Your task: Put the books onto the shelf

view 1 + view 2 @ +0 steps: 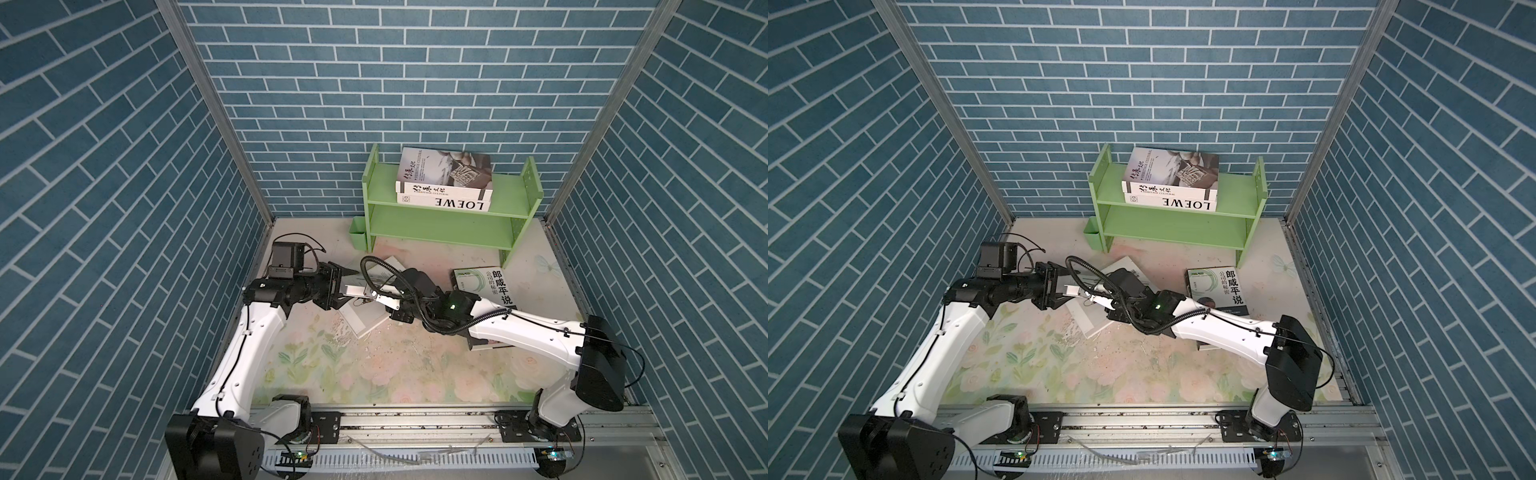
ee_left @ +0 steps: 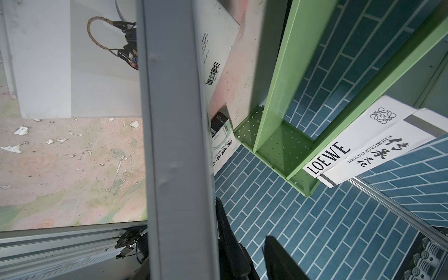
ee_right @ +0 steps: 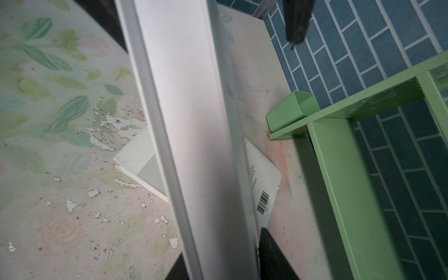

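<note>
Smooth green-painted shelf [image 1: 436, 226], glossy white paper-covered books [image 1: 444, 193], flaking floral-print table [image 1: 374, 374].

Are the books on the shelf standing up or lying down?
Lying down. The LOEWE book lies flat on the shelf, a second book stacked on it.

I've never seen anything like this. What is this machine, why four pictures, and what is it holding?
These are two robot arms at a flowery table; each ends in a two-finger clamp. Both top views look down from two overhead cameras; the other two pictures come from cameras on the arms' wrists. Between the arms hangs a long pale bar, which fills the middle of both wrist pictures. The right gripper pinches it; the left gripper has its jaws spread around its other end. Two books lie stacked on the green shelf. A book with a barcode and a book with Chinese lettering lie on the table.
</note>
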Motion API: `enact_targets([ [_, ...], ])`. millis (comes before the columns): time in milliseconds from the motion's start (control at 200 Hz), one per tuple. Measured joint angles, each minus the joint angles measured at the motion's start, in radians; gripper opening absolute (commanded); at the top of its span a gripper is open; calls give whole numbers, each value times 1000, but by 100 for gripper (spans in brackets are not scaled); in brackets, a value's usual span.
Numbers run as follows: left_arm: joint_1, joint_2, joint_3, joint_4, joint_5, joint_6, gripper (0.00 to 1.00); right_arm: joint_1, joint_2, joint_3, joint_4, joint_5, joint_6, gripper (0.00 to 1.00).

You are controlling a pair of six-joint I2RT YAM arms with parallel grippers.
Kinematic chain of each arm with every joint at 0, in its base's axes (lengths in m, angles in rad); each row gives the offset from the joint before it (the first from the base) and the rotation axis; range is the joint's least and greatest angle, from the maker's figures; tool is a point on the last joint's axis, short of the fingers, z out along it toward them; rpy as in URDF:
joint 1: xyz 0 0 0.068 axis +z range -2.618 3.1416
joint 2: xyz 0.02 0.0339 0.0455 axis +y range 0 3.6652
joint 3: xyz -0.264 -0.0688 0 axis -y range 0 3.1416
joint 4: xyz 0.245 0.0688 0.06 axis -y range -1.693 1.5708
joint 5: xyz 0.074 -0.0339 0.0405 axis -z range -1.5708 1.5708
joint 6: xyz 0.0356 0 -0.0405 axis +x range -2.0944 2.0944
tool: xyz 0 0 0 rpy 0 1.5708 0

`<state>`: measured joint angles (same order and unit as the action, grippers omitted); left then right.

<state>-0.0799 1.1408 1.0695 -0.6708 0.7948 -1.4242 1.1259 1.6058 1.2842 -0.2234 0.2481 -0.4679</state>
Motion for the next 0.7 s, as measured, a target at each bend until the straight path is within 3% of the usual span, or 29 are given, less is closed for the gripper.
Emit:
enact_targets([
  [155,14,-32,-21,83,-21,-2,75,0,3,0,0,17,18,28],
  [460,116,-178,-167,249,-82,-14,81,0,27,0,5,35,53,27],
  [700,153,-241,-138,264,-190,120,87,0,40,27,-4,54,80,27],
])
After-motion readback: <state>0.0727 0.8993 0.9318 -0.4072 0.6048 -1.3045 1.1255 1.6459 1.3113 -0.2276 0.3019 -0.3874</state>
